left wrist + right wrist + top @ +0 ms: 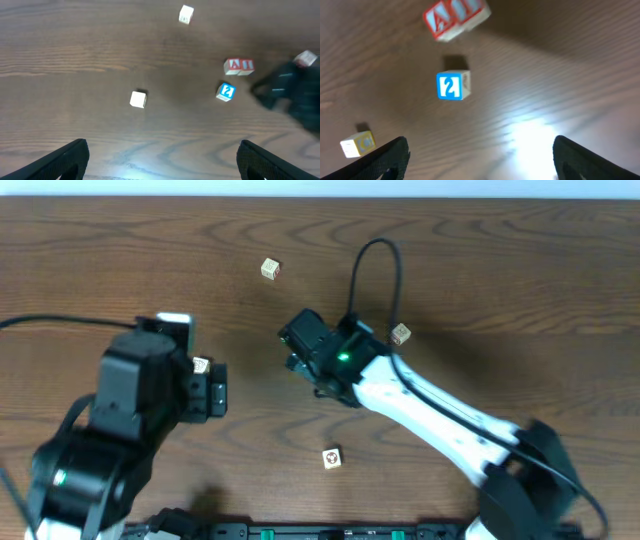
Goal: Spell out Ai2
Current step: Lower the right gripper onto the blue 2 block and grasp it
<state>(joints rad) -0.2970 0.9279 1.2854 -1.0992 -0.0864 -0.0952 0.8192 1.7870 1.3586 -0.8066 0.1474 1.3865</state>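
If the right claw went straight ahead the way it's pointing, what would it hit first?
Probably the blue 2 block, just left of the centre line of the open right claw; the red A and I blocks lie beyond it. Depth is unclear, so it might meet the table first.

Red letter blocks (455,19) blurred, top-edge cropped

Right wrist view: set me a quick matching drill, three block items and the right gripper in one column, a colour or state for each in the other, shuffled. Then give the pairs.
Column one:
1. letter blocks
2. number block
3. corner block
4. right gripper

Column two:
a. blue face with a white 2
b. open, holding nothing
c. red faces, side by side and touching
d. pale yellow, at the lower left of the view

Pairs: 1-c, 2-a, 3-d, 4-b
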